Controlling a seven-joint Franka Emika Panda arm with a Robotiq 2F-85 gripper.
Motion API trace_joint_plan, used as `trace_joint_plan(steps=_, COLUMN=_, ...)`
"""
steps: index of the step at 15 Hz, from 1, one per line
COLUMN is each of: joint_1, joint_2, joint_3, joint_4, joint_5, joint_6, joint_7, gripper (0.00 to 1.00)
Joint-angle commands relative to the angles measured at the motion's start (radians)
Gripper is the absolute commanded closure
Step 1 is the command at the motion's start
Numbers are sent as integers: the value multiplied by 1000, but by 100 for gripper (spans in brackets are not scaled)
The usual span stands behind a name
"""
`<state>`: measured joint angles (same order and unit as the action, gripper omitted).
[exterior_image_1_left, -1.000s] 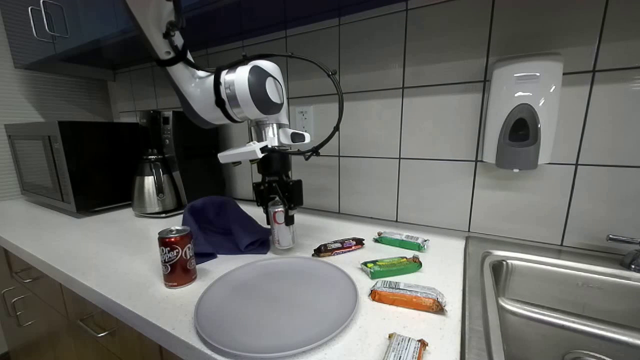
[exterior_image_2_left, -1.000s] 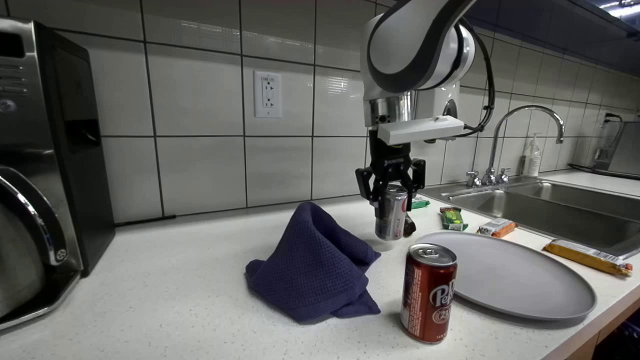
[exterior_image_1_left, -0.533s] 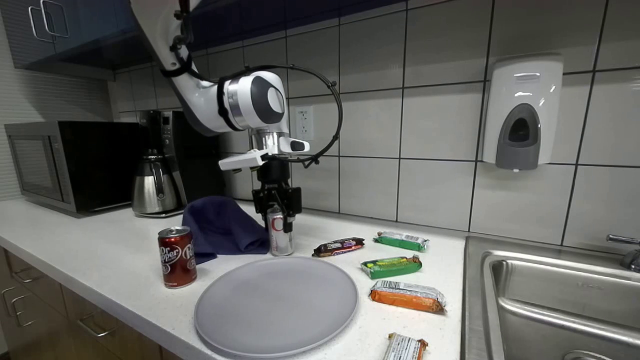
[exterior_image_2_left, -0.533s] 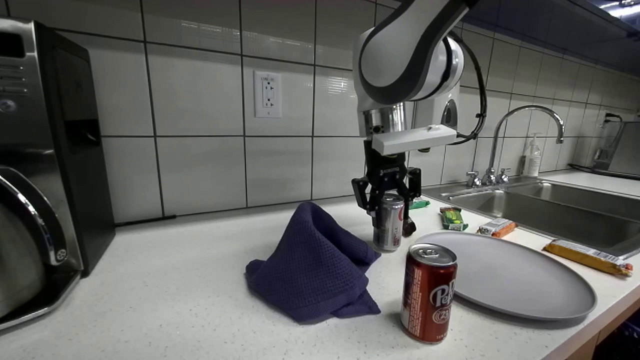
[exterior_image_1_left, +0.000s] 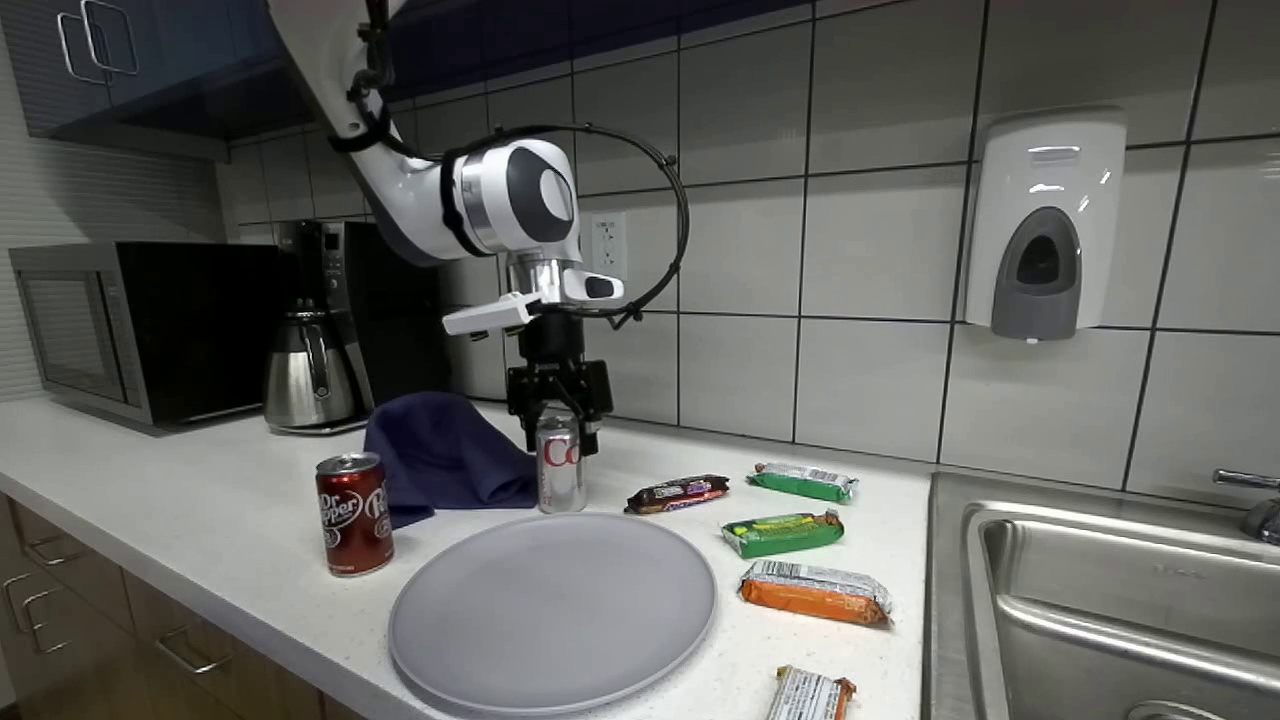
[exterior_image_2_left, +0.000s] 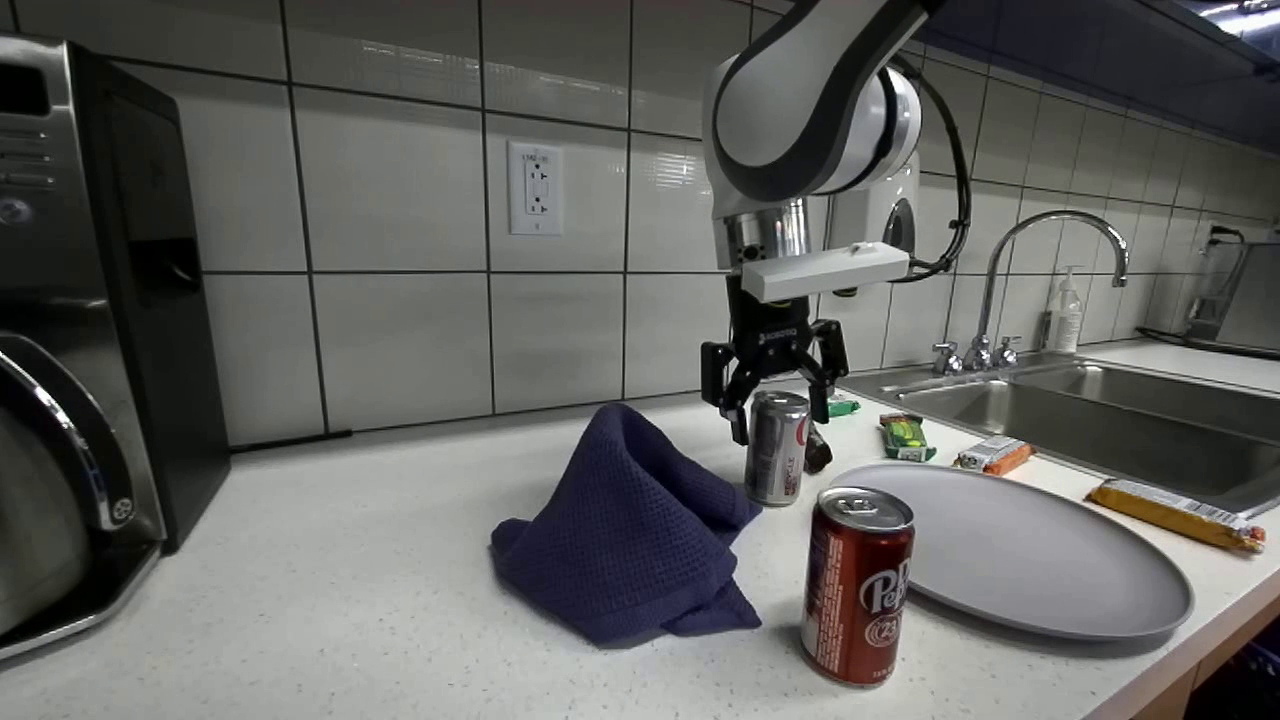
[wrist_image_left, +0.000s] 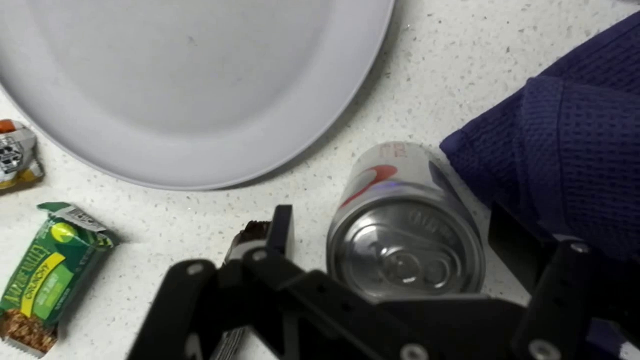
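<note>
Wrist view close, downward; both exterior views toward tiled wall (exterior_image_1_left: 745, 250), gray plate (exterior_image_1_left: 553, 615) in common.

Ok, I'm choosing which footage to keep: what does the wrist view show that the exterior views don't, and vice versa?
Only the wrist view: "Crunchy", legible on a green snack bar.
Only the exterior views: the sink, tiled wall and coffee maker.
Shared: the tool, open jaws either side of the silver can, plus the navy towel and gray plate.
</note>
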<state>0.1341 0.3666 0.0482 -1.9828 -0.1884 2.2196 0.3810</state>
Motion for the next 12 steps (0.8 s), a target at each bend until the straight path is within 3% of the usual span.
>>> trace_joint_plan(steps=1, joint_1=3, joint_2=-42, joint_3=-14, joint_4=-2, joint_5=29, joint_6=-30, joint_7=-17, gripper=0)
trace_joint_plan(steps=12, joint_1=-11, joint_2=-82, joint_3=-43, joint_4=10, joint_5=67, joint_6=-2, joint_7=-3, gripper=0)
